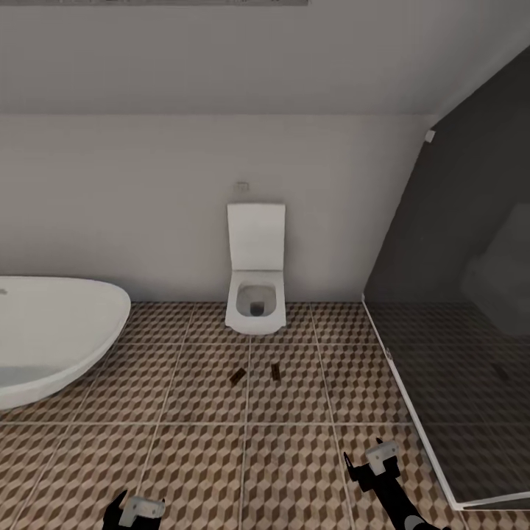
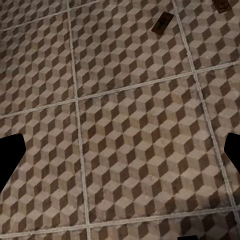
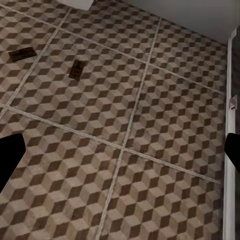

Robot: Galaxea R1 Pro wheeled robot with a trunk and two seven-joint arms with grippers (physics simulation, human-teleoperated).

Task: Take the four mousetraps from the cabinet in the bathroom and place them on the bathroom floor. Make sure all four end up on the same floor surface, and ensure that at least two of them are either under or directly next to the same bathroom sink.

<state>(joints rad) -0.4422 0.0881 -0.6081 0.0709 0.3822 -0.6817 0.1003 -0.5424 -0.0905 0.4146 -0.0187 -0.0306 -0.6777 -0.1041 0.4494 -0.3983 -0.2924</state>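
Two mousetraps lie flat on the bathroom floor, just in front of the white toilet at the back wall, close together but apart, each on patterned tile either side of a grout line. Bathtub sits at the floor's left edge, dark glass shower screen along the right edge. Left end effector low at the near edge, fingers spread wide, nothing between them; right end effector near the shower rail, also wide open and empty. Both wrist views look down on bare tile with the two traps further off. Judgement: task partly done, two traps on the floor, two more not visible here, presumably left to fetch from the cabinet. These two rest by the toilet, so the sink condition looks unmet.
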